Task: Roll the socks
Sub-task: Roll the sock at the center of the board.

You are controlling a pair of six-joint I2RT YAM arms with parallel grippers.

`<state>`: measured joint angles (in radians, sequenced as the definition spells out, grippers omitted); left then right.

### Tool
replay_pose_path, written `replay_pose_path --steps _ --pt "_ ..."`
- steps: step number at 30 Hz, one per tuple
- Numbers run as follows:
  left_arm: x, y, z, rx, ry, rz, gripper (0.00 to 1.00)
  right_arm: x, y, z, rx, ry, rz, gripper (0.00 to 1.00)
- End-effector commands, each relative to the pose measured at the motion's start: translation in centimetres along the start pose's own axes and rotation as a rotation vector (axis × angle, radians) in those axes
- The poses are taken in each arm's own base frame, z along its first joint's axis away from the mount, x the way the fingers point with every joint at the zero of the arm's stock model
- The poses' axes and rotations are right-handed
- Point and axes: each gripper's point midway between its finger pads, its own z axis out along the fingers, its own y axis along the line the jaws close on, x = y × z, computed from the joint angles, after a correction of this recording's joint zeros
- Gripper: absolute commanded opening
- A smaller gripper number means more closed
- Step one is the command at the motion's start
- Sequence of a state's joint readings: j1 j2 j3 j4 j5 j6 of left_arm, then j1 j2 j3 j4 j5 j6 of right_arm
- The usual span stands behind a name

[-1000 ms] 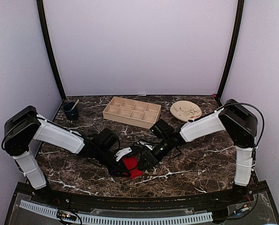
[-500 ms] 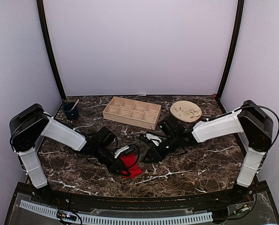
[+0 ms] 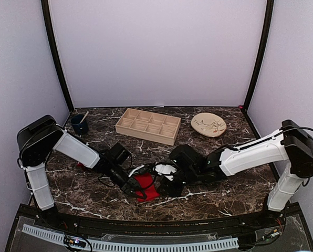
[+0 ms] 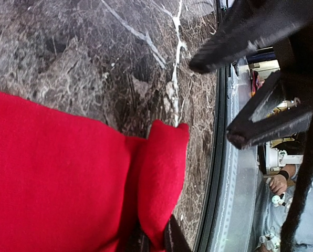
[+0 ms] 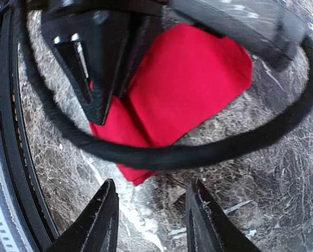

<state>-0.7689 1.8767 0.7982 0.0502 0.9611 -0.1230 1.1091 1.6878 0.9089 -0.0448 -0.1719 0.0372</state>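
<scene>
The red socks [image 3: 146,187] lie flat on the marble table near its front edge, with one edge folded over into a narrow flap [image 4: 162,178]. My left gripper [image 3: 132,190] comes in from the left and is shut on that folded flap; in the left wrist view its gripper [image 4: 155,234] pinches the fabric. My right gripper [image 3: 170,189] sits just right of the socks, low over the table. In the right wrist view this gripper [image 5: 153,185] is open with only bare marble between its fingers, a little short of the socks' [image 5: 188,89] corner.
A wooden tray [image 3: 148,126] with compartments stands at the back centre, a plate [image 3: 208,124] to its right and a dark cup [image 3: 80,125] with a spoon at the back left. A black cable [image 5: 209,149] loops across the right wrist view. The table's front rail [image 4: 219,157] is close by.
The right arm has pulled back off the socks, risen a little and now points its gripper at them from the right. The left gripper has kept its hold and shifted slightly.
</scene>
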Motion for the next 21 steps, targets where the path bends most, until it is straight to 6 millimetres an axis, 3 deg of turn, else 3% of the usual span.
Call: replay_pose_path --steps 1,8,21 --pt "1.6 0.7 0.0 0.009 0.045 -0.107 0.07 -0.7 0.5 -0.2 0.065 -0.026 -0.095 0.41" --pt "2.2 1.0 0.0 0.058 0.054 -0.148 0.05 -0.3 2.1 0.9 0.048 0.014 -0.168 0.43" --pt "2.1 0.5 0.0 0.137 0.051 -0.170 0.02 -0.6 3.2 2.8 0.029 0.044 -0.241 0.47"
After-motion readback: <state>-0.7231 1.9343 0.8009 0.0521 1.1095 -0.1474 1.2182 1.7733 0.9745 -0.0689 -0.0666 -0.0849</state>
